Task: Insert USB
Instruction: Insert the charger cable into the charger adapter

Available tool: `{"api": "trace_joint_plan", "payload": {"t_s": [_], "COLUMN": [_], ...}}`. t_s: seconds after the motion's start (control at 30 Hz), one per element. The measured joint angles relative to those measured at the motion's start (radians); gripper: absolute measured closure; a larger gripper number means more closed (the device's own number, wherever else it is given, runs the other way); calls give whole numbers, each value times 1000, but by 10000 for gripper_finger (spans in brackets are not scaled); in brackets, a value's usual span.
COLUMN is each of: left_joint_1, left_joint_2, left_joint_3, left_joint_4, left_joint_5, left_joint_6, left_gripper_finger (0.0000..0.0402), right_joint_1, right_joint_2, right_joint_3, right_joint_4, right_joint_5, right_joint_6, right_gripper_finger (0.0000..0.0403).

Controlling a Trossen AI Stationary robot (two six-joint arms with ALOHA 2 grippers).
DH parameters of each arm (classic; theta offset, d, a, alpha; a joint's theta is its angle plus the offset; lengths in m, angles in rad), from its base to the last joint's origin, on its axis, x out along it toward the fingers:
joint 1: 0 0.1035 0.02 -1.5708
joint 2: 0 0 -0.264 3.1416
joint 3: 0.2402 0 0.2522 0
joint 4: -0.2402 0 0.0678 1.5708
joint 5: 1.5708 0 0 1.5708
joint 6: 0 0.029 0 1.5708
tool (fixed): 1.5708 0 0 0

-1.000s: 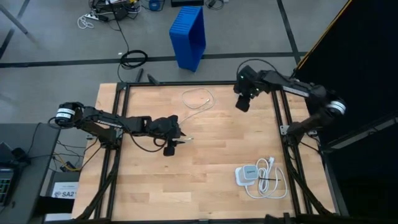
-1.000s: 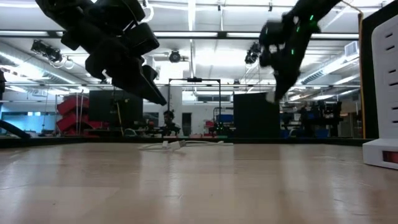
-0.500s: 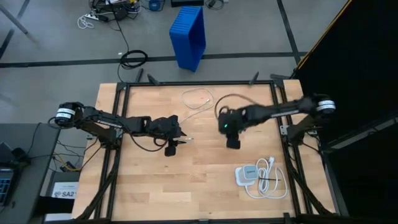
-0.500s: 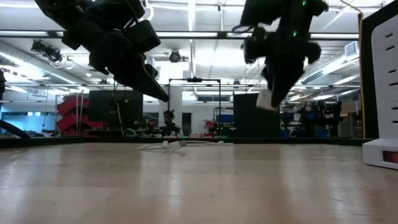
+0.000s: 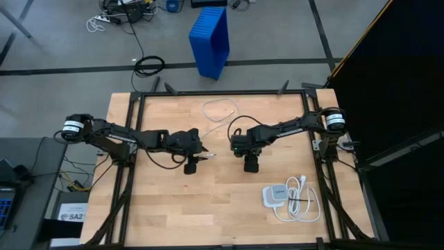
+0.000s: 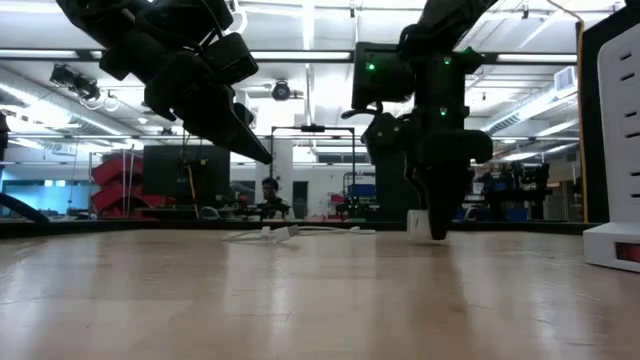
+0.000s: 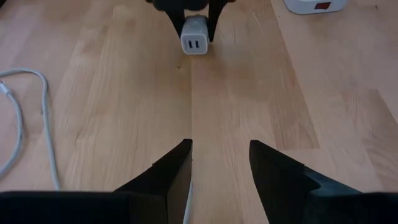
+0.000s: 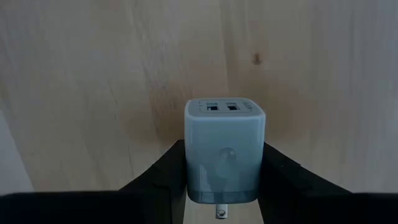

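From the high view we see the left end effector (image 5: 202, 157) over the middle-left of the tabletop (image 5: 166, 208), with the thin white cable (image 5: 220, 111) looped near the far edge and one strand running to the fingers; whether it pinches the plug we cannot tell here. The right end effector (image 5: 250, 165) hangs near the centre, and the socket block (image 5: 276, 195) with its thick cord lies well apart toward the near right. In the low view the right end effector (image 6: 437, 215) brings a small white charger (image 6: 420, 222) down close to the wood. The left wrist view shows its own fingers (image 7: 174, 171) apart, with the charger (image 7: 194, 35) facing them, two ports visible. The right wrist view shows the fingers (image 8: 165, 171) clamped on the charger (image 8: 224, 152). We judge the step goes well if we keep the charger steady, ports square to the plug, and advance the left arm slowly along that line.
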Motion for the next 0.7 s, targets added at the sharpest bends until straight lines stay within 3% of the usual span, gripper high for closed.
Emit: {"api": "trace_joint_plan", "payload": {"t_s": [0.17,0.3,0.5,0.7], "left_joint_1": [0,0,0,0], "left_joint_2": [0,0,0,0], "left_joint_3": [0,0,0,0], "left_joint_4": [0,0,0,0], "left_joint_5": [-3,-3,-3,-4], "left_joint_6": [0,0,5,7], "left_gripper_finger": [255,255,255,255], "right_joint_1": [8,15,16,16], "right_joint_2": [0,0,0,0], "right_joint_3": [1,1,7,107], "right_joint_4": [17,33,16,-95], "right_joint_5": [-1,-1,25,116], "right_joint_6": [0,0,-19,-25], "right_gripper_finger": [202,166,160,179]}}
